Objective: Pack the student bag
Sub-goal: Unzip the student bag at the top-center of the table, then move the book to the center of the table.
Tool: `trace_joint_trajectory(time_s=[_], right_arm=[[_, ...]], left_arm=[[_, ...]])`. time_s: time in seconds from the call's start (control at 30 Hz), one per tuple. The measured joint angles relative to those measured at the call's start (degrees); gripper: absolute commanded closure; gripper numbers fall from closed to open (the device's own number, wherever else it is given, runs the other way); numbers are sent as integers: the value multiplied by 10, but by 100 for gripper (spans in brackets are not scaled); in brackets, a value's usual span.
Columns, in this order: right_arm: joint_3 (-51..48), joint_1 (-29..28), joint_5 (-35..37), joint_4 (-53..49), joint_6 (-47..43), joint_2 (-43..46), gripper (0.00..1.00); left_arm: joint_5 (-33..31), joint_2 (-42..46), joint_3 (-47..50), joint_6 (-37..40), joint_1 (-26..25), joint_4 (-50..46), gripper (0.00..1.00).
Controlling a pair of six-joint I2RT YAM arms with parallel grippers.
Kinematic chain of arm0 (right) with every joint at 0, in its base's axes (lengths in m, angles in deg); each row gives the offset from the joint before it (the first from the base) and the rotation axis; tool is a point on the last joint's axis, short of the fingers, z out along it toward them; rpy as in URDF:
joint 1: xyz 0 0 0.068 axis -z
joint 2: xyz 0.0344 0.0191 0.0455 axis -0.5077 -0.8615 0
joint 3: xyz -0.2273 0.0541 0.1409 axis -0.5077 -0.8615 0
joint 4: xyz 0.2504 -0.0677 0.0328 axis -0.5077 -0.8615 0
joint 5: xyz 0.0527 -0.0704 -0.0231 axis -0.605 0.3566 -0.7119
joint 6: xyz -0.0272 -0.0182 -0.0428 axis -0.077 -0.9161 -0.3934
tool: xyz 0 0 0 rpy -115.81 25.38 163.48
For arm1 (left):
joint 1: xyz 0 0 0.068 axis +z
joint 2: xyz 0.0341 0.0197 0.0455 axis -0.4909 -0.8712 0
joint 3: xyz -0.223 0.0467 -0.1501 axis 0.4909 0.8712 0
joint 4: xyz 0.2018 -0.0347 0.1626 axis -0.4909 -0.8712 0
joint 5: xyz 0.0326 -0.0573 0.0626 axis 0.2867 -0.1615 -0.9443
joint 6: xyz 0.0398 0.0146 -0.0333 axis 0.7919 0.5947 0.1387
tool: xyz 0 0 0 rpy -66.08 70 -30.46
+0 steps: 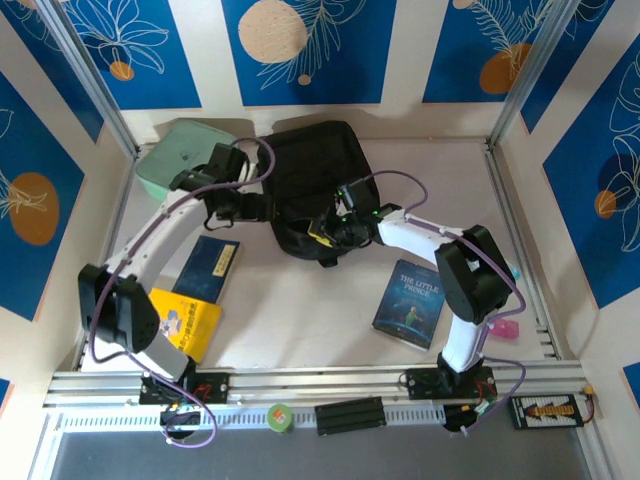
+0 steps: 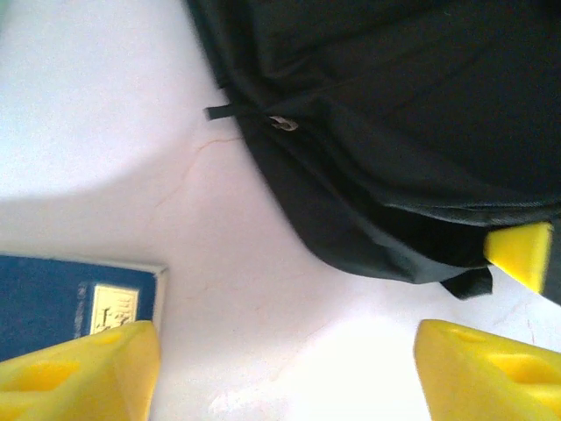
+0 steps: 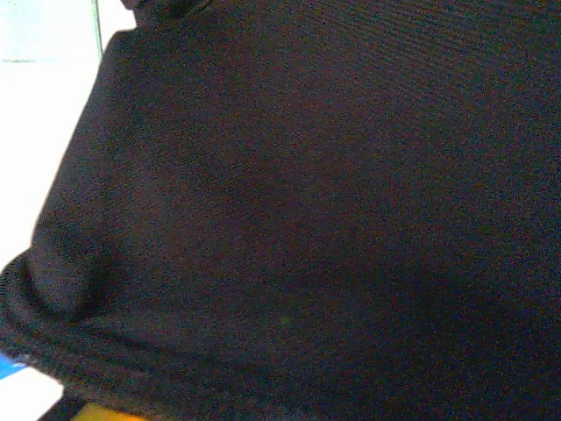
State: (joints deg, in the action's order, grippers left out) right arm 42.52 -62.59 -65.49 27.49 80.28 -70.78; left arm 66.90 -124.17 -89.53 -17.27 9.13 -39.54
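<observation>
The student bag [image 1: 310, 175], a large black fabric backpack, lies at the back middle of the table. My left gripper [image 1: 254, 206] hovers at its left edge, open. In the left wrist view the yellow fingers [image 2: 79, 377] stand wide apart over bare table, with the bag [image 2: 394, 132] and a zipper pull [image 2: 282, 123] just ahead. My right gripper [image 1: 330, 232] is pressed against the bag's near edge. Black fabric [image 3: 307, 219] covers its jaws in the right wrist view. One of its yellow fingertips [image 2: 521, 254] touches the bag's edge in the left wrist view.
A mint-green lidded box [image 1: 185, 155] sits at the back left behind the left arm. A blue book [image 1: 208, 268] and a yellow book [image 1: 185, 322] lie at the left. "The Little Prince" book [image 1: 410, 302] lies at the right, with a pink object [image 1: 505, 328] beyond the right arm.
</observation>
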Motion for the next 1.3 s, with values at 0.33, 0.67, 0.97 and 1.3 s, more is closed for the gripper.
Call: trace_joint_trajectory(time_s=[0.33, 0.67, 0.97, 1.3], right_arm=[[-28, -21, 1, -71, -107, 107, 21], [-56, -57, 13, -81, -108, 122, 21], [-56, -61, 47, -81, -98, 122, 22], [-56, -62, 79, -81, -82, 121, 31]], left_arm=[[-12, 81, 278, -61, 109, 83, 2], [-4, 65, 379, -117, 114, 185, 6], [19, 78, 405, -211, 58, 264, 10], [131, 89, 421, -355, -38, 334, 14]])
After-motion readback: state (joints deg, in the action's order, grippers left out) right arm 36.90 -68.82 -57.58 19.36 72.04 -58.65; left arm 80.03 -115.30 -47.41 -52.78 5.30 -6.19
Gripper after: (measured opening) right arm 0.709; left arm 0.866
